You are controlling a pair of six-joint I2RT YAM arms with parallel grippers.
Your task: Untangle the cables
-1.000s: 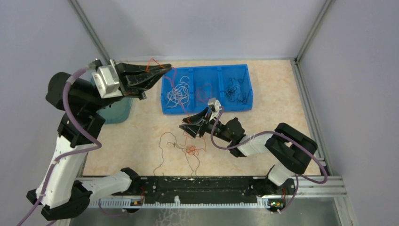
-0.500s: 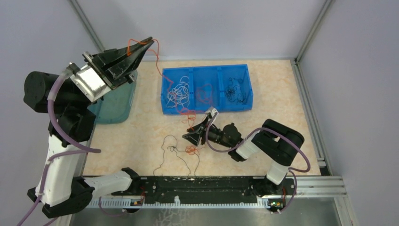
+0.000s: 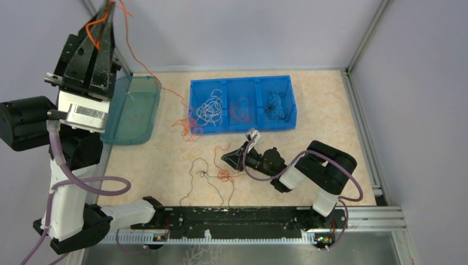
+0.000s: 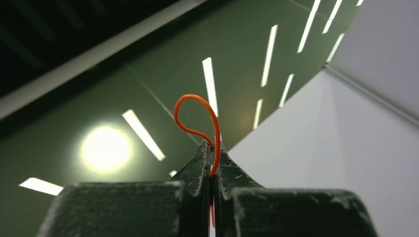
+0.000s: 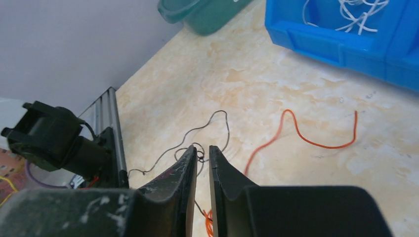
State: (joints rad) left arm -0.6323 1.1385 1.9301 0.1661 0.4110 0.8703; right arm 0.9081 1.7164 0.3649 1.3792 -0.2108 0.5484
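My left gripper (image 3: 110, 6) is raised high at the far left, shut on a thin orange cable (image 4: 197, 101) that loops out past its tips (image 4: 213, 145). That orange cable (image 3: 149, 72) slopes down to a tangle hanging in the air near the blue bin (image 3: 243, 130). My right gripper (image 3: 227, 160) hangs low over the table, its jaws a narrow gap apart (image 5: 203, 148), nothing clamped between them. Just beyond its tips lies a thin black cable (image 5: 217, 116) with a small knot. An orange clump (image 3: 223, 176) lies under the jaws, and a loose orange strand (image 5: 316, 143) lies to the right.
The blue bin has three compartments, holding white cables (image 3: 209, 107), orange ones (image 3: 240, 107) and black ones (image 3: 274, 105). A teal tray (image 3: 132, 110) lies at the far left of the table. Metal rails edge the table at right and front.
My left arm swung up and to the left, drawing the orange cable out into a long sloping line. My right gripper dropped closer to the table and its jaws narrowed.
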